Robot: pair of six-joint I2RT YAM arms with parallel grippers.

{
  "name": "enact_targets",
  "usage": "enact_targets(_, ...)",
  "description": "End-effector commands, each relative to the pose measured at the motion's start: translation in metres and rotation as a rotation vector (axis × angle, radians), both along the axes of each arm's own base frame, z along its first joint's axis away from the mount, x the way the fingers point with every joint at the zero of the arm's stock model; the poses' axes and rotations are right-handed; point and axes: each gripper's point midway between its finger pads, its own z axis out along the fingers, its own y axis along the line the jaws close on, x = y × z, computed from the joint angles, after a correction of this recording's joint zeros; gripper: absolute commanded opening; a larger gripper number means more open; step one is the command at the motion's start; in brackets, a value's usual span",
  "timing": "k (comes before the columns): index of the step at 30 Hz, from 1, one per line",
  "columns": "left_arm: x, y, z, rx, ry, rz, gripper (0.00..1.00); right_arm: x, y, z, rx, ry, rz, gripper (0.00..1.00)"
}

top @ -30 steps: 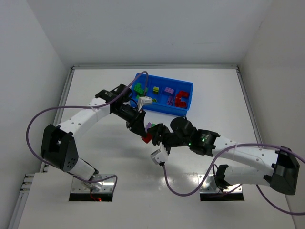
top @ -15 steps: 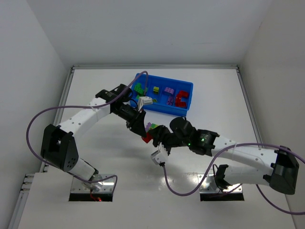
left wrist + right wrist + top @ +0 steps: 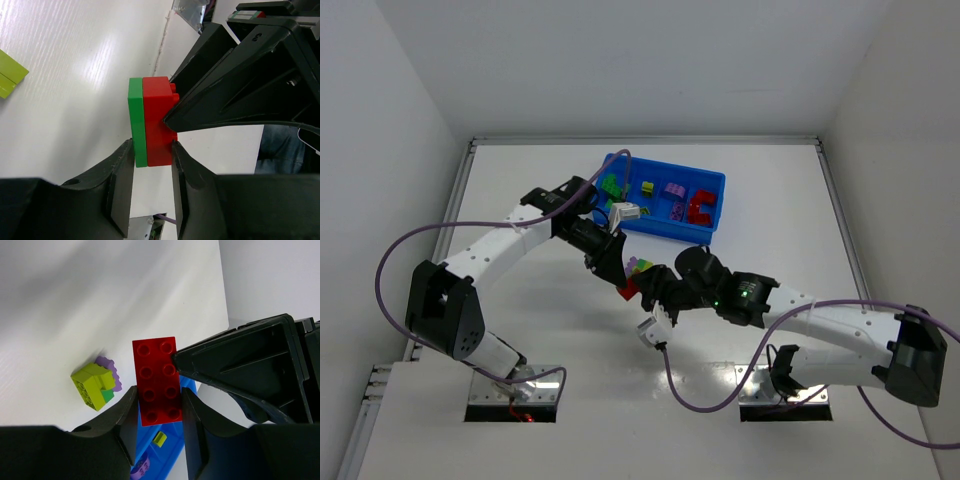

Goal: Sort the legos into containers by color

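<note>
A red brick (image 3: 156,380) with a green plate (image 3: 135,122) stuck to one face is held above the table between both grippers. My left gripper (image 3: 152,150) is shut on one end of it, across the red and green faces. My right gripper (image 3: 157,395) is shut on the red brick's sides at the other end. In the top view they meet at the table's middle, left gripper (image 3: 617,275), right gripper (image 3: 645,287). The blue tray (image 3: 715,178) lies behind them, with green, yellow-green, purple and red bricks in its four compartments.
A small cluster of yellow-green, green and purple bricks (image 3: 95,382) lies on the table just under the grippers, also in the top view (image 3: 638,265). A flat yellow-green piece (image 3: 10,75) shows at the left wrist view's edge. White walls surround the table.
The left gripper stays clamped on the red-and-green piece, and the right gripper has just closed on it too; the right wrist has shifted very slightly to the left.
</note>
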Motion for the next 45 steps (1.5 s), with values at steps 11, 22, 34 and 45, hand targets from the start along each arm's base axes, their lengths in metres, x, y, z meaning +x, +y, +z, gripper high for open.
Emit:
enact_targets(11,-0.009,0.000,0.029,-0.116,-0.161,0.015,0.66,-0.008,-0.005,0.005,0.011,0.040,-0.027,0.08)
enact_targets(22,0.034,0.049,0.054,-0.069,-0.463,0.368,0.96,0.020,-0.042,0.042,0.267,0.585,-0.522,0.05)
enact_targets(34,0.003,0.048,0.060,-0.325,-0.392,0.222,0.88,0.033,-0.043,0.097,0.469,1.409,-0.719,0.04)
enact_targets(45,0.010,0.034,0.089,-0.503,-0.357,0.134,0.87,0.055,-0.023,0.145,0.485,2.075,-0.427,0.04)
